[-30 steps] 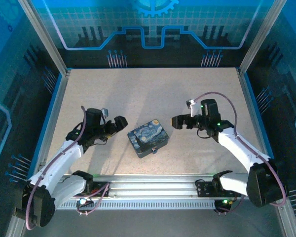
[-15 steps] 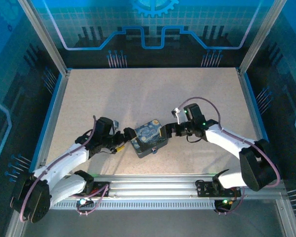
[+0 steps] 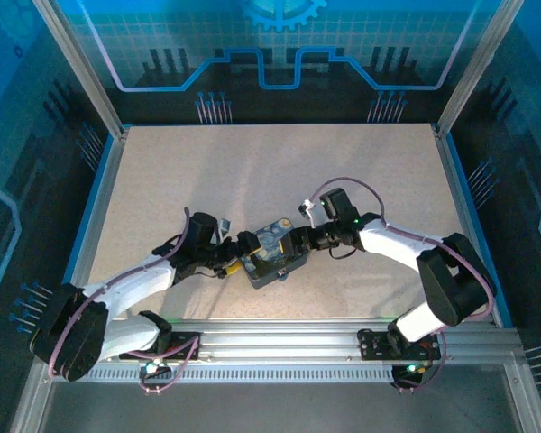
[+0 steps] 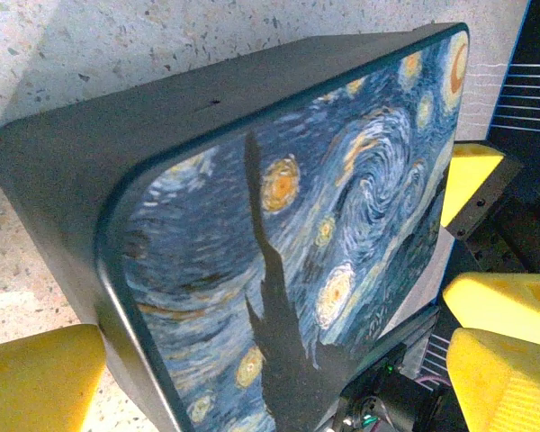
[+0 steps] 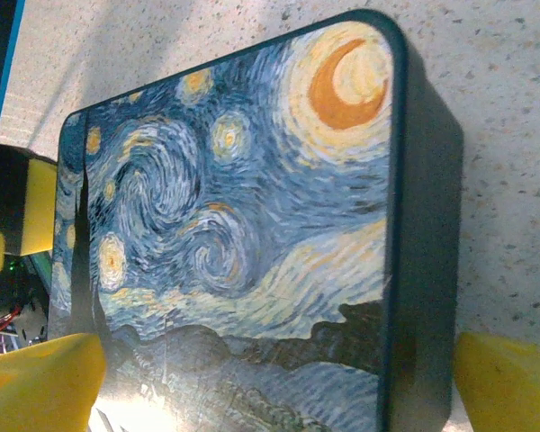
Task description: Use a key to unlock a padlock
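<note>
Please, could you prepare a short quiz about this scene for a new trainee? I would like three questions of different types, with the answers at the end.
1. True or false: the dark blue rectangular case with yellow swirl print lies with its printed face down.
2. Choose one. The left hand and the right hand are: A) both open, one at each end of the case; B) both shut, high above it; C) both at the same end of it.
3. Fill in: seen from the wrist cameras, the finger pads are ___ in colour.
Key: 1 false, the print faces up; 2 A; 3 yellow.
</note>
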